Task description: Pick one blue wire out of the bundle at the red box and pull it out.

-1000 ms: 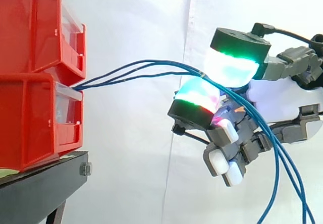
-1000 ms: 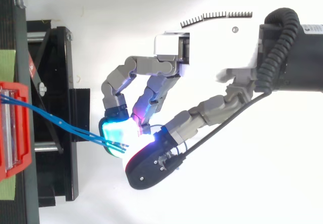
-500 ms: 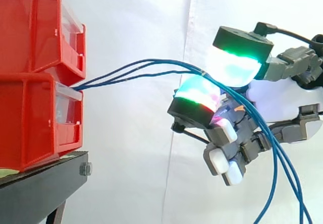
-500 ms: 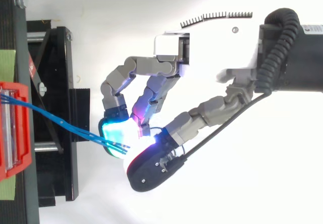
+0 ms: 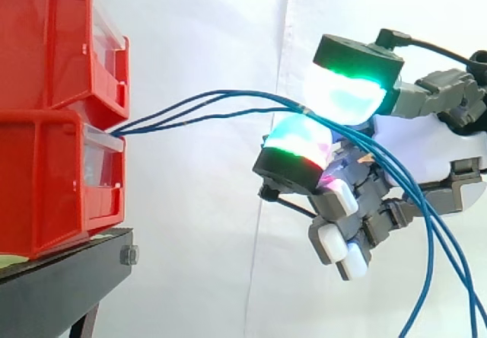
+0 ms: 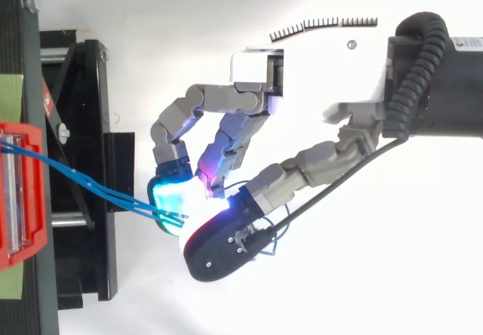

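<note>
White curtain hangs behind the whole scene. Three blue wires (image 5: 205, 106) leave the front of the lower red bin (image 5: 46, 178) at 9 o'clock in the side view. They arch toward the centre, pass between two glowing pads (image 5: 346, 98), and fall away toward 5 o'clock. We see the hand (image 5: 426, 148) reaching in from 3 o'clock. Its thumb and a finger are curled so their pads close on the wires from above and below. We cannot tell whether one wire or all three are pinched. The other fingers fold under, at 5 o'clock from the pinch. An upper red bin (image 5: 46, 41) sits stacked on the lower one, both on a black stand (image 5: 61, 277) at 8 o'clock. From above, the wires run from the bin at 9 o'clock to the pads near the centre.
</note>
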